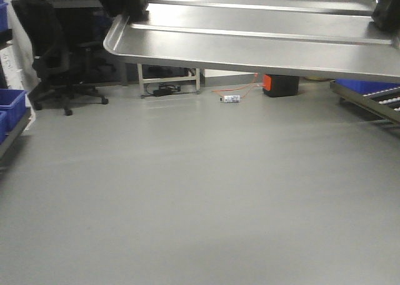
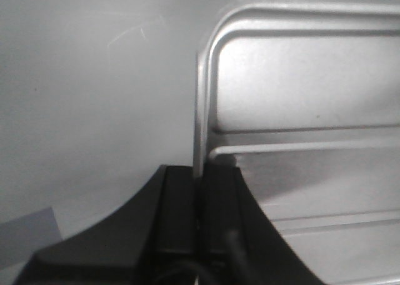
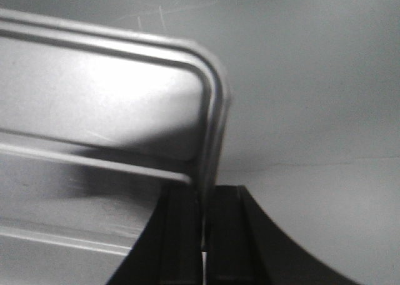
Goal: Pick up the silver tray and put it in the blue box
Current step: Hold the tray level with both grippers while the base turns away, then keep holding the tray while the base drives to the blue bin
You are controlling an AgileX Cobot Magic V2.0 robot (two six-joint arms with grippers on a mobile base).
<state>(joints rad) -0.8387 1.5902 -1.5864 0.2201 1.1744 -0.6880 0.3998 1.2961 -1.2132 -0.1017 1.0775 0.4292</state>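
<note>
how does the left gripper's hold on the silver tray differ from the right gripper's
The left gripper clamps the left short rim of the silver tray, which spreads to its right; the right gripper clamps the opposite rim, tray spreading leftward. The rim rises nearly straight from the left gripper but leans slightly, blurred, from the right gripper. Both are shut on the rim, one finger either side, close to a ridge's end.

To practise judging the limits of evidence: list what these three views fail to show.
- Front view: the silver tray runs off the top edge, so its far side is unseen.
- Front view: a blue container is mostly hidden behind the tray and the roller conveyor.
- Wrist views: the left pincer and right pincer are cut off by the bottom edge.
</note>
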